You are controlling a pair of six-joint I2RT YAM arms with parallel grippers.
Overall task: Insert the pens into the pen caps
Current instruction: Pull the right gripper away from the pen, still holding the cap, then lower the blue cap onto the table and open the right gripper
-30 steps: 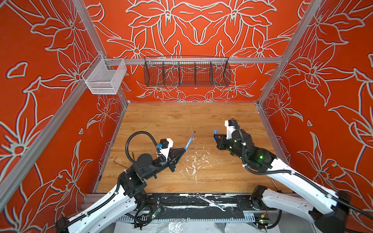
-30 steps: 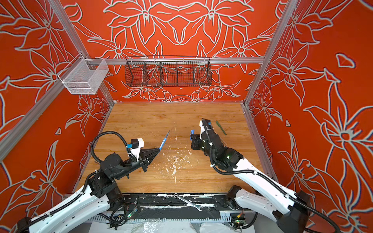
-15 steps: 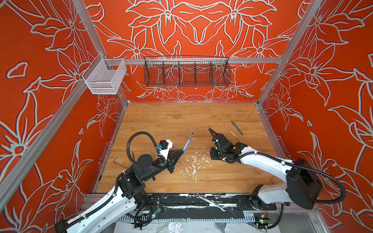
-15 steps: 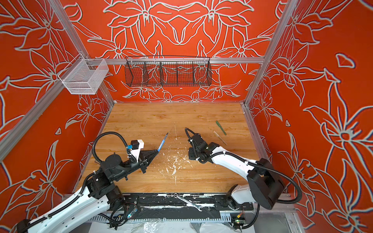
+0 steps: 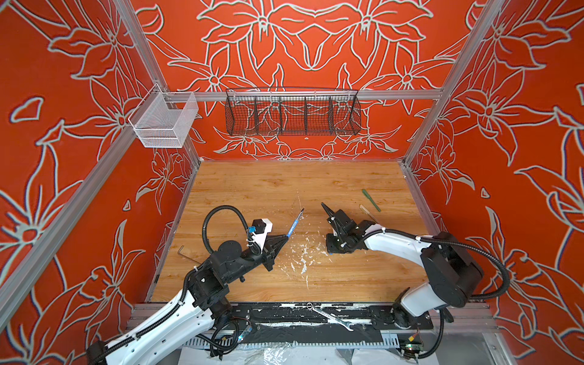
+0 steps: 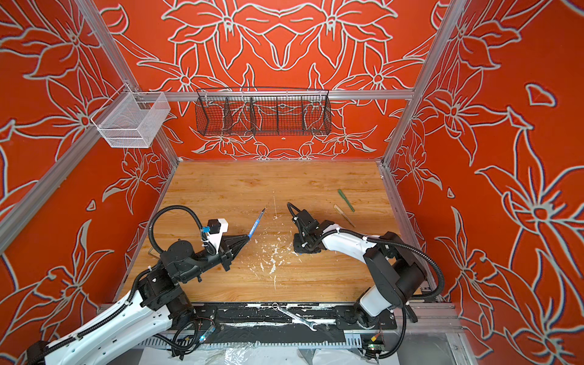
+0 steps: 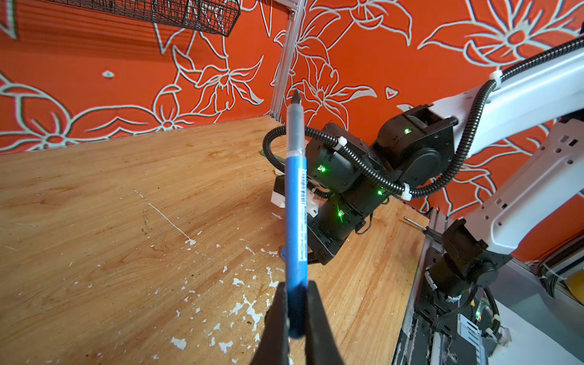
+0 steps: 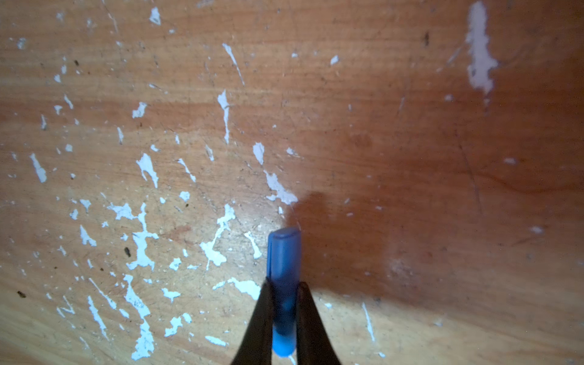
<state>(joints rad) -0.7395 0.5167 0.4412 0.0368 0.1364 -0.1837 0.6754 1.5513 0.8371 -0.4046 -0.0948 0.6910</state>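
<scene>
The worn patch of white flecks (image 5: 301,254) in the middle of the desk (image 5: 268,183) serves as the mark here. The left gripper (image 7: 297,292) hangs just left of the patch, its fingers pressed tight on the tail end of the blue pen (image 7: 295,205). The pen (image 5: 295,222) rises off the desk, slanting up and away over the patch's far left edge, dark tip uppermost. The right gripper (image 8: 283,286) points down at the patch's right edge, pinching the blue cap (image 8: 283,252) between its tips. The cap's free end sits close over the flecked wood, casting a shadow beside it; whether it touches the desk I cannot tell. In both top views the wrist hides that gripper's tips. The green pen (image 5: 371,200) and the beige pen (image 5: 368,212) lie flat well beyond the patch to its right, near each other but apart; whether they are capped is too small to tell. A silver wrench (image 5: 330,317) lies on the black rail on the near side of the patch.
</scene>
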